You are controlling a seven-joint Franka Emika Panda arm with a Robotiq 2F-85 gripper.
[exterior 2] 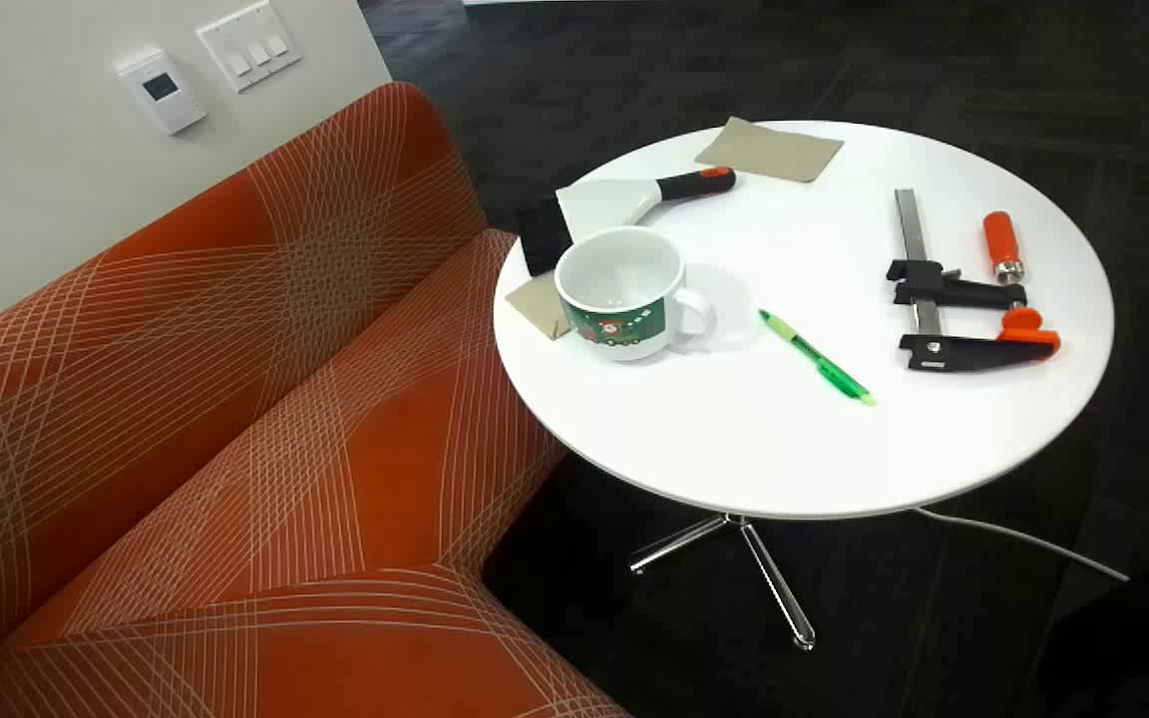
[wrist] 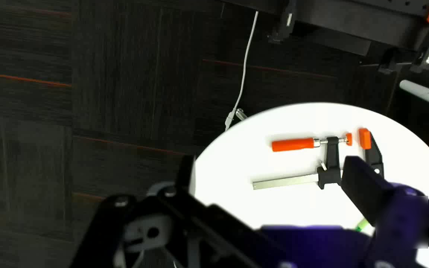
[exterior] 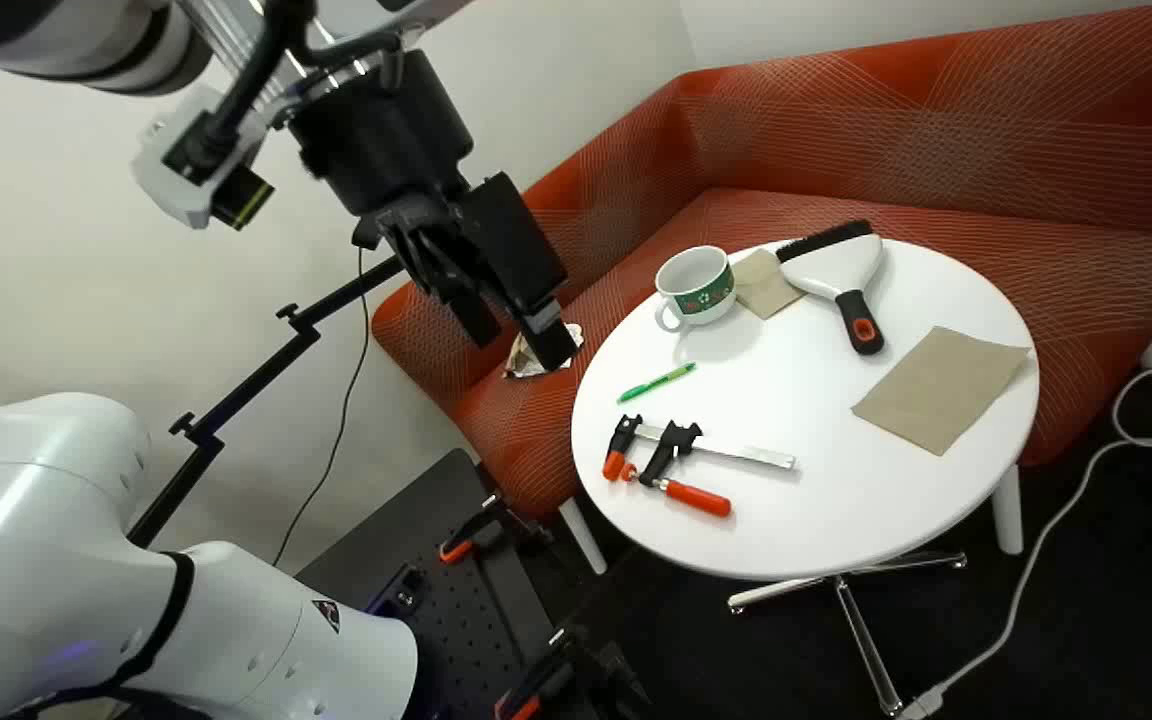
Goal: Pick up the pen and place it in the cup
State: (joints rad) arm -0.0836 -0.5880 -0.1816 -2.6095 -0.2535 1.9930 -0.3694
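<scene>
The green pen (exterior: 656, 383) lies flat on the round white table (exterior: 796, 510). It also lies there in an exterior view (exterior 2: 816, 356), beside the cup's handle and apart from it. The white cup (exterior: 704, 298) with a green band stands upright on the table; it also shows in an exterior view (exterior 2: 624, 334). My gripper (exterior: 516, 335) is open and empty, up in the air near the table's edge. In the wrist view its fingers (wrist: 274, 182) are wide apart. Only one end of the pen (wrist: 362, 225) shows there; the gripper hides the rest. The cup is out of the wrist view.
A red-and-black clamp (exterior: 681, 465) lies near the pen. A white brush with a black handle (exterior: 851, 275) lies behind the cup. Brown paper pieces (exterior: 941, 388) (exterior 2: 538, 304) lie on the table, one beside the cup. A red sofa (exterior: 936, 130) borders the table.
</scene>
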